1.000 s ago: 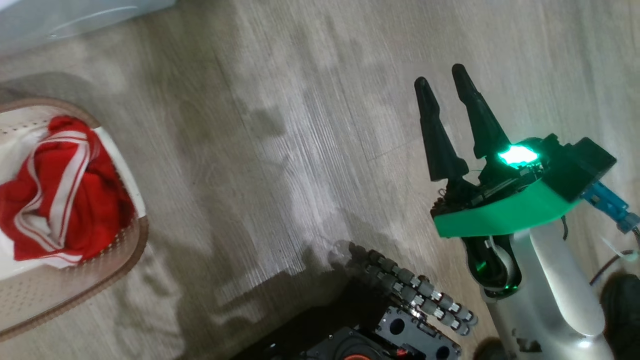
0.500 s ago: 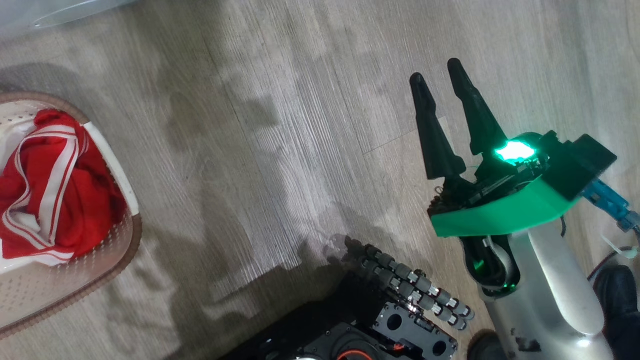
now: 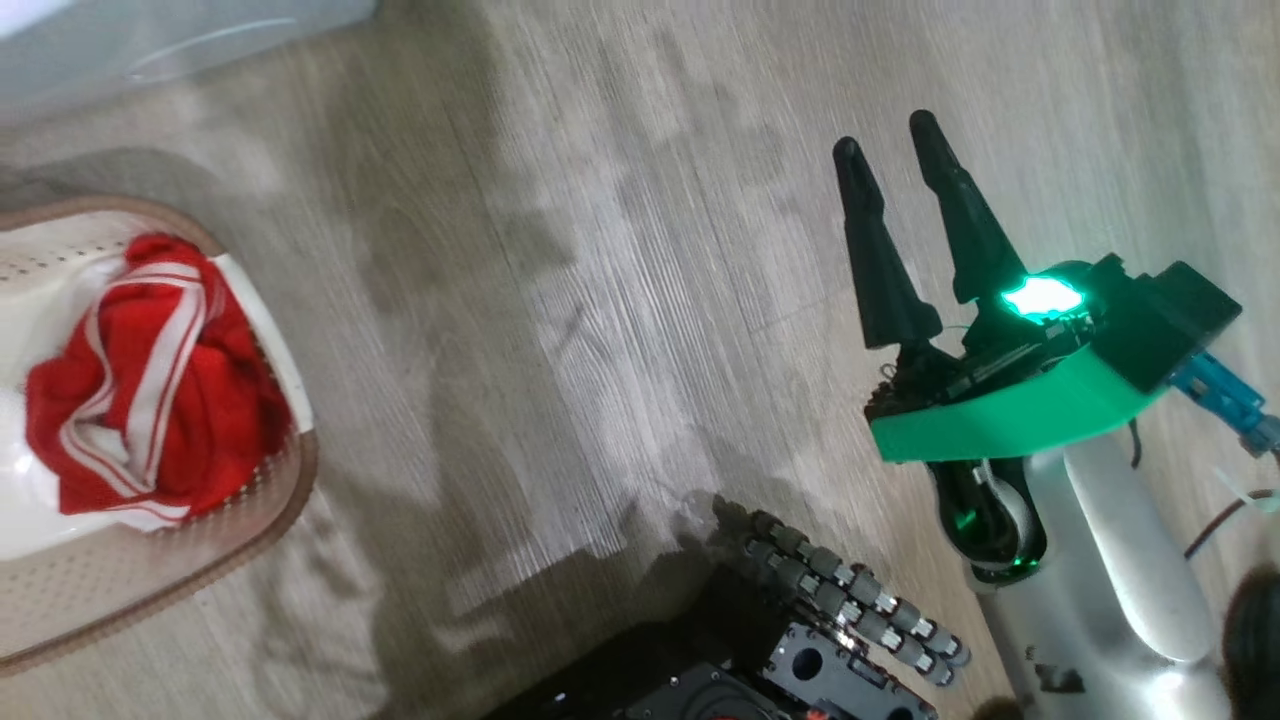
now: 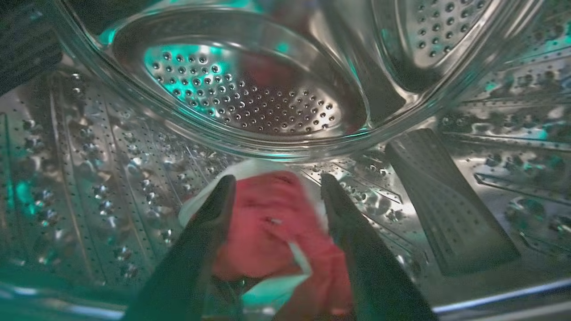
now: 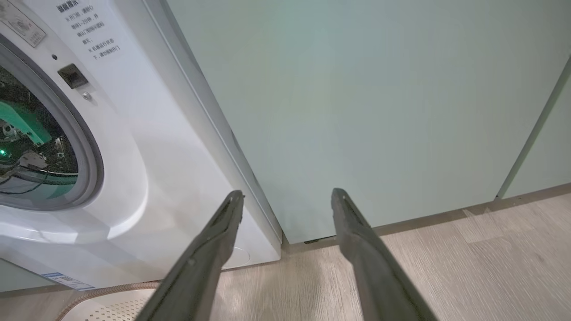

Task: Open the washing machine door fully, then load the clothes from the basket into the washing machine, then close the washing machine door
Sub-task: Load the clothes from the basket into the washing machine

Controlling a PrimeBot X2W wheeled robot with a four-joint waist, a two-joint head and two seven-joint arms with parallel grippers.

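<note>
While clothes (image 3: 150, 380) lie in the basket (image 3: 290, 480), step: loading.
left jaws: apart over red cloth (image 4: 267, 232) in the drum (image 4: 89, 156).
right jaws: apart, empty.
next: likely withdraw left arm, fetch basket clothes.

Head above floor (image 3: 620, 300); left wrist inside washing machine (image 4: 89, 178); right facing cabinet (image 5: 379, 89)

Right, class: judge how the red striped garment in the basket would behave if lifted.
Probably floppy: the red striped garment lies crumpled in folds, so it should drape. Likely light for its bulk, being loosely bunched cloth. A soft heap, so unlikely to roll.
</note>
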